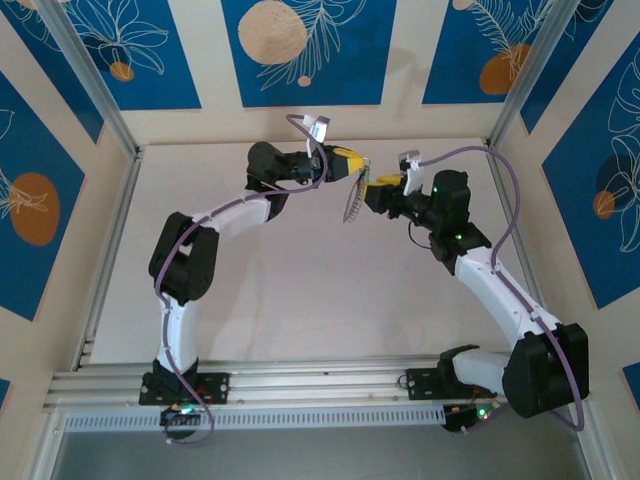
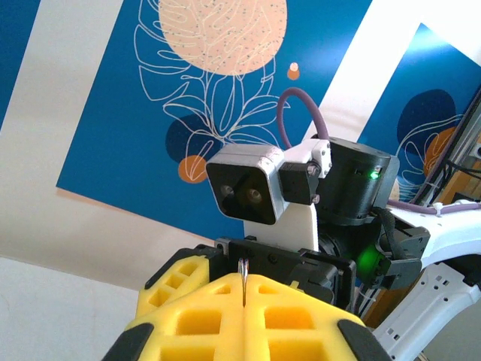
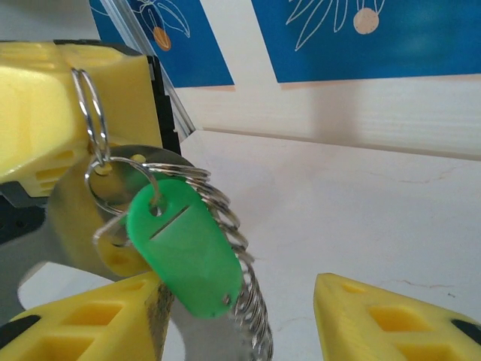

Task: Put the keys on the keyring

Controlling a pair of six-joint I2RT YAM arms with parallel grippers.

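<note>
My left gripper (image 1: 352, 165) (image 2: 244, 284) is raised over the middle of the table and shut on a thin wire ring (image 2: 243, 268) (image 3: 89, 105). From that ring hangs the keyring (image 1: 353, 203) (image 3: 64, 218), a grey oval with a fringe of silvery rings (image 3: 244, 286) down one edge. A bright green plastic tag hangs on a small ring in front of the oval. My right gripper (image 1: 380, 186) (image 3: 237, 308) faces the left one, open. Its left finger (image 3: 75, 323) sits just under the green tag, and its right finger (image 3: 398, 323) is well clear.
The pale table (image 1: 300, 290) is walled by blue and cream panels (image 1: 300, 50). Metal corner posts (image 1: 90, 90) stand at the back left and back right. The right arm's wrist camera (image 2: 248, 188) is close in front of my left gripper.
</note>
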